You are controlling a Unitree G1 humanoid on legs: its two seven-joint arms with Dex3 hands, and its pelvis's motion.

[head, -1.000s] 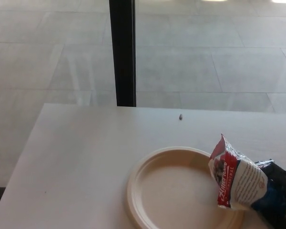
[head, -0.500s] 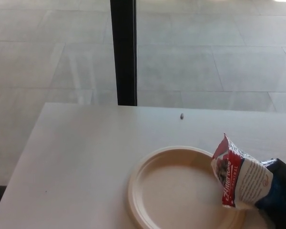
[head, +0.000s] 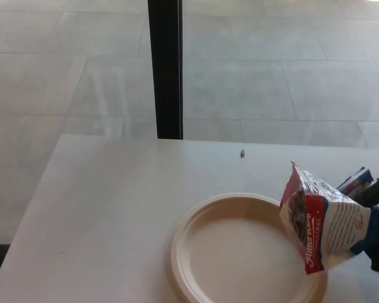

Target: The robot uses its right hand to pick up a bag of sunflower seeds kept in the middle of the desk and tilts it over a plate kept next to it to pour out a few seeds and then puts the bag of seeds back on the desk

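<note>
Pale surface [head: 107, 208] before a tiled floor, right hand [head: 377, 224] at the frame's right edge, fingers closed on the seed bag [head: 319, 224], bag tilted over the plate [head: 183, 252] rim, hand largely cut off, one stray seed [head: 242, 153] beyond.

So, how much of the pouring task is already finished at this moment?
Picked up: the right hand holds the seed bag off the desk. In hand: the bag hangs at the right rim of the plate. No seeds lie on the plate. One small dark speck lies far back. Left: pouring and setting the bag down.
</note>
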